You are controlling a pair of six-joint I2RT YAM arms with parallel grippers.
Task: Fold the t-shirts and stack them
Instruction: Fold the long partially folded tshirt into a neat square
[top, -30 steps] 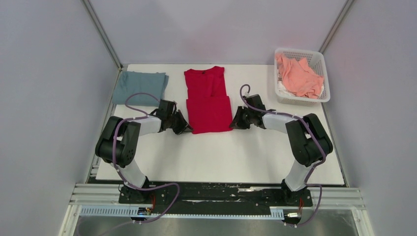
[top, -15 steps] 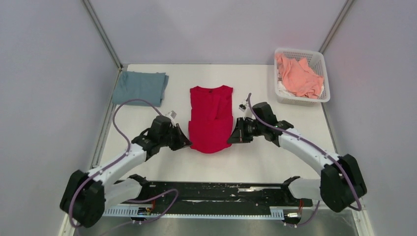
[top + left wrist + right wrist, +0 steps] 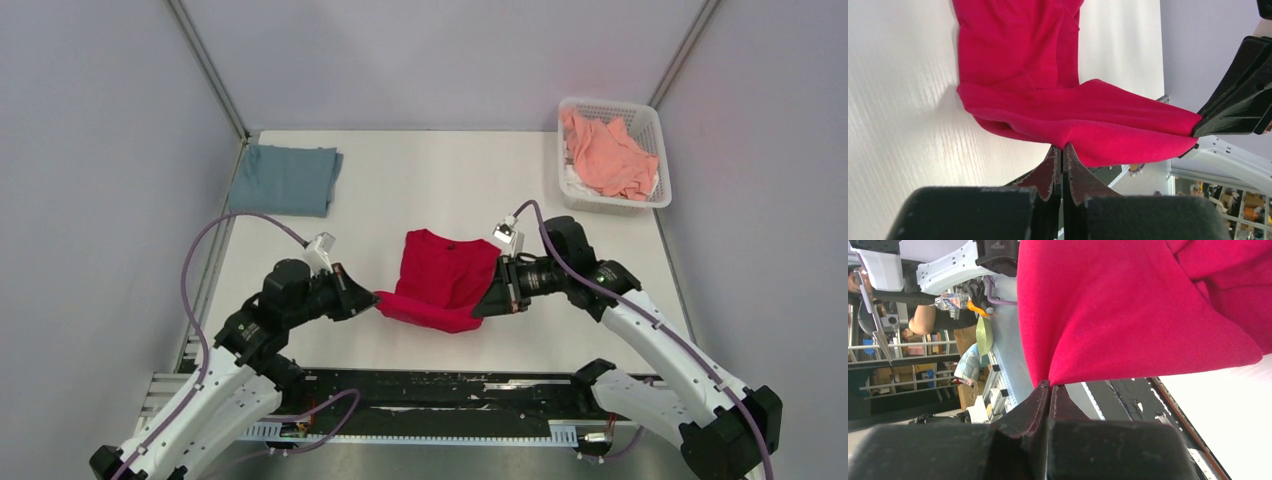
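The crimson red t-shirt hangs between my two grippers near the table's front middle, its near edge lifted, its far part resting on the table. My left gripper is shut on the shirt's left edge; the left wrist view shows the jaws pinching red cloth. My right gripper is shut on the shirt's right edge; red cloth fills the right wrist view. The blue-grey t-shirt lies folded at the back left. The salmon pink t-shirt lies crumpled in the basket.
A white mesh basket stands at the back right corner. The white table is walled by grey panels on three sides. A black rail with the arm bases runs along the near edge.
Both grippers have pulled the red shirt toward the near edge and lifted its front edge off the table. Both arms have risen and swung nearer.
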